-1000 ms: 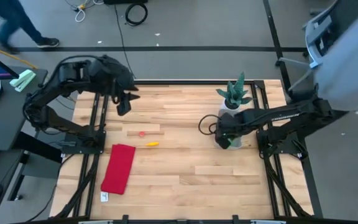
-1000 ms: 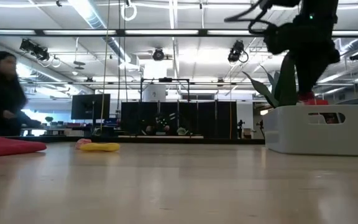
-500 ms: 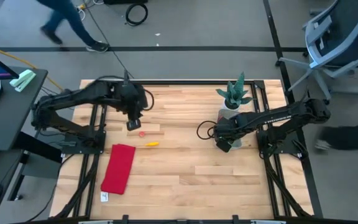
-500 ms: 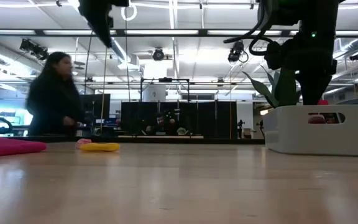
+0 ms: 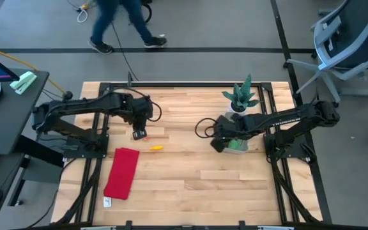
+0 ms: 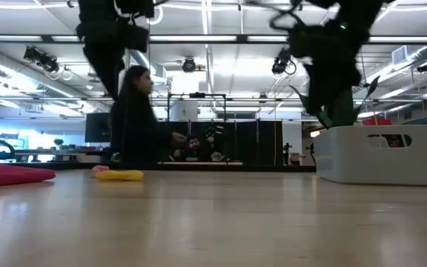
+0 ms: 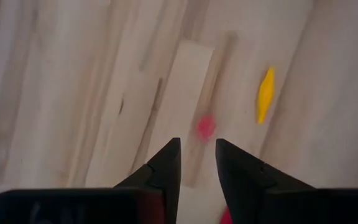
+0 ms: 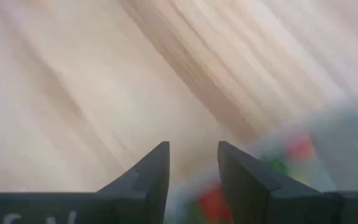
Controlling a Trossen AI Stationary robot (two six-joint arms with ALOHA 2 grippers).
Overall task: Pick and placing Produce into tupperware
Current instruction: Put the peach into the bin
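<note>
Left gripper (image 5: 139, 134) came almost straight down; now above the pink piece (image 7: 205, 126), fingers parted. Right gripper (image 5: 216, 144) drew out of the tub (image 5: 239, 146) to just beside it on the mid-desk side, fingers apart. Person (image 5: 123, 22) walked across behind the desk.

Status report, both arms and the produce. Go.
Left tool open, empty, above the pink piece. Right tool open, empty, beside the tupperware. Yellow piece loose on the table. Nothing blocking.
</note>
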